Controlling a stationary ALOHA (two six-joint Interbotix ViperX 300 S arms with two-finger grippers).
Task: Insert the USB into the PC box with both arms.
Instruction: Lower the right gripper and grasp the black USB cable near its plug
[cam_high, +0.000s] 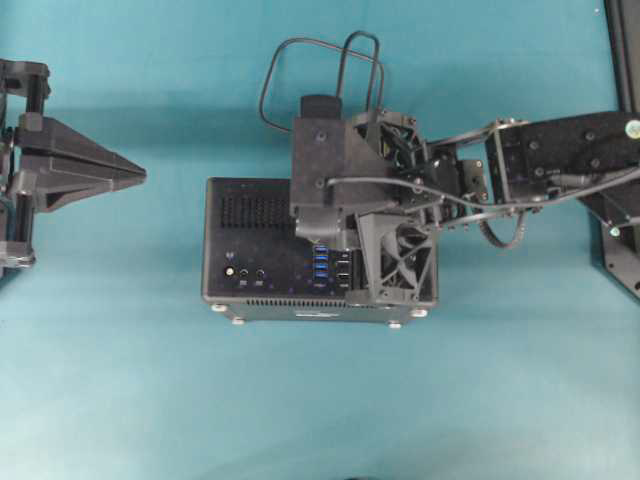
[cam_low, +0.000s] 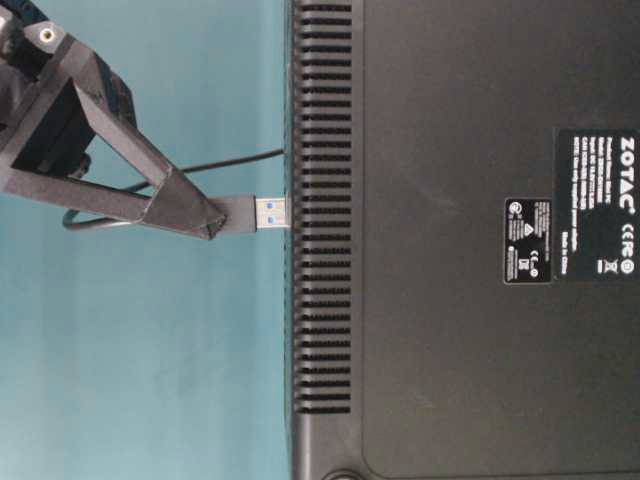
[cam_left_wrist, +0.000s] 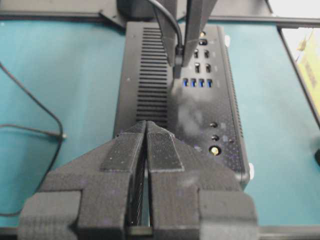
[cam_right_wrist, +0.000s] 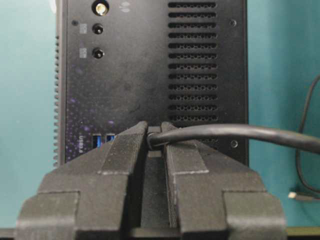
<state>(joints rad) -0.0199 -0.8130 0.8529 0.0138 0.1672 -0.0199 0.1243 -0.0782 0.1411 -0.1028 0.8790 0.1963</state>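
The PC box (cam_high: 250, 255) lies mid-table with its port face up. My right arm (cam_high: 560, 150) reaches over it, its fingers hidden under the wrist in the overhead view. My right gripper (cam_right_wrist: 154, 131) is shut on the USB plug (cam_low: 245, 213). The plug's metal tip (cam_low: 273, 211) is at the box's face (cam_low: 450, 300), beside the vent slots. In the left wrist view the plug (cam_left_wrist: 177, 70) hangs just left of the blue sockets (cam_left_wrist: 196, 82). The cable loops behind the box (cam_high: 285, 43). My left gripper (cam_high: 140, 176) is shut and empty, well left of the box.
A black frame rail (cam_high: 620, 50) runs down the right edge of the teal table. A thin loose cable (cam_left_wrist: 50, 132) lies on the cloth behind the box, and its small end (cam_right_wrist: 300, 196) shows at the right of the right wrist view.
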